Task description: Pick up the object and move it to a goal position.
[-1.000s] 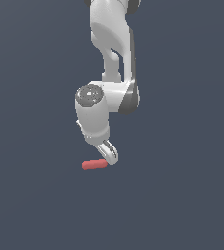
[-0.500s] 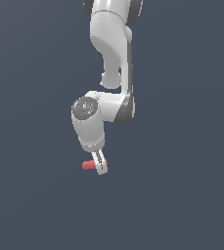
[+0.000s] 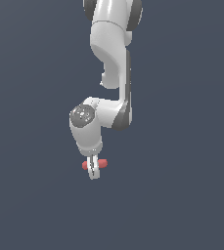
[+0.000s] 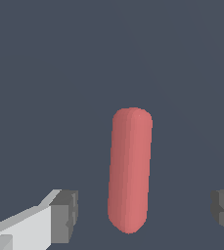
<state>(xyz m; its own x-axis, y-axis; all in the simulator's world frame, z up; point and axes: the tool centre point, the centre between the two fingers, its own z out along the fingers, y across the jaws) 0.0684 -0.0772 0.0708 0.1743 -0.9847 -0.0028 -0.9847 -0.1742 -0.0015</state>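
The object is a small red-pink rod with rounded ends [image 3: 102, 163], lying flat on the dark grey surface. My gripper [image 3: 94, 169] points down right over its middle, so only the rod's two ends show on either side of the fingers in the exterior view. In the wrist view the rod [image 4: 130, 168] lies between my two fingers [image 4: 64, 215], with a gap on each side. The gripper [image 4: 144, 212] is open and straddles the rod without touching it.
A plain dark grey surface [image 3: 182, 195] surrounds the rod. No other objects or goal marker show in either view.
The gripper has swung to the exterior view's left and come down from beside the rod's end to over its middle. The rod has not moved.
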